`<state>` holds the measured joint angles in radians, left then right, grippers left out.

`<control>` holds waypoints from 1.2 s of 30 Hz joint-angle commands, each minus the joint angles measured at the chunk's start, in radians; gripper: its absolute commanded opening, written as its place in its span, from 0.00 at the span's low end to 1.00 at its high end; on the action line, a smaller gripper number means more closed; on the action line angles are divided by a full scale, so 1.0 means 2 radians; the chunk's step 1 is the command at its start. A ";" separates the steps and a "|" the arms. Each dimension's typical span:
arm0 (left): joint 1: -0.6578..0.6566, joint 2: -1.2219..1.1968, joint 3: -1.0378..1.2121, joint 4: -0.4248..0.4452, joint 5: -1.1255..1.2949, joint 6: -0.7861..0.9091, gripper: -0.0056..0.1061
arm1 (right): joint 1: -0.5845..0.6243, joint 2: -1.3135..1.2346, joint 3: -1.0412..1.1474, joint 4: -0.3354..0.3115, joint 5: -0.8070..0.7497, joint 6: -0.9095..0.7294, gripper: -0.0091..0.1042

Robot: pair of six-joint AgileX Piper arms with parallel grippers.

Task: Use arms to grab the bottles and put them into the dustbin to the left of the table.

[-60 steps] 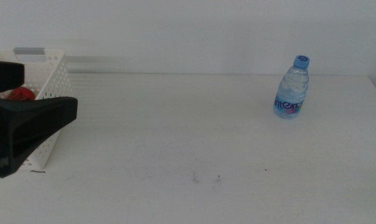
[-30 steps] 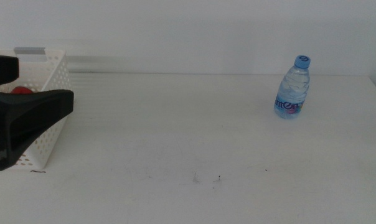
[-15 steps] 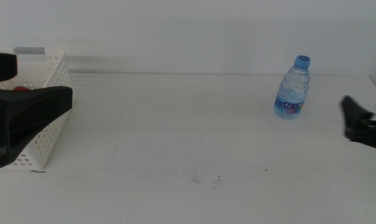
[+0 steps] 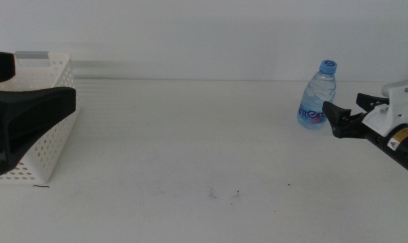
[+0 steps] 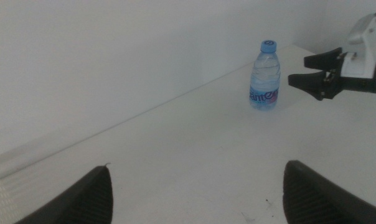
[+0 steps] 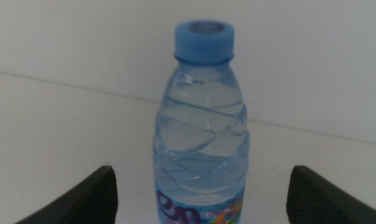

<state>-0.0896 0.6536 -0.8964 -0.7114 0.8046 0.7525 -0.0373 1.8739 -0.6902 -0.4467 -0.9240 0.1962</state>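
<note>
Since half a second ago the right gripper (image 4: 340, 116) has slid in from the right edge, jaws spread wide, empty, just beside the water bottle (image 4: 315, 94). At far left, the left gripper (image 4: 15, 101), also spread and empty, hangs over the dustbin (image 4: 52, 81). Plain white table (image 4: 190, 135) and white wall. The bottle stands upright near the far right edge, its label lettering partly readable.
</note>
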 commanded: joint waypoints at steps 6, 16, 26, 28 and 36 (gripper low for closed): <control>-0.003 -0.001 0.002 -0.002 -0.006 -0.005 0.89 | 0.007 0.077 -0.077 -0.011 0.006 -0.002 0.87; -0.003 -0.001 0.002 -0.002 -0.006 -0.005 0.89 | 0.025 0.169 -0.178 0.003 0.008 -0.002 0.87; -0.003 -0.001 0.002 -0.002 -0.006 -0.005 0.89 | 0.032 0.208 -0.235 0.012 0.006 -0.001 0.36; -0.003 -0.001 0.002 -0.002 -0.006 -0.005 0.89 | 0.041 0.196 -0.235 -0.011 0.007 0.019 0.07; -0.003 -0.001 0.002 -0.002 -0.006 -0.005 0.89 | 0.166 0.170 -0.317 -0.086 0.102 0.078 0.06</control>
<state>-0.0896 0.6536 -0.8964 -0.7085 0.8006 0.7525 0.2416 2.2318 -1.2737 -0.5975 -0.7336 0.3402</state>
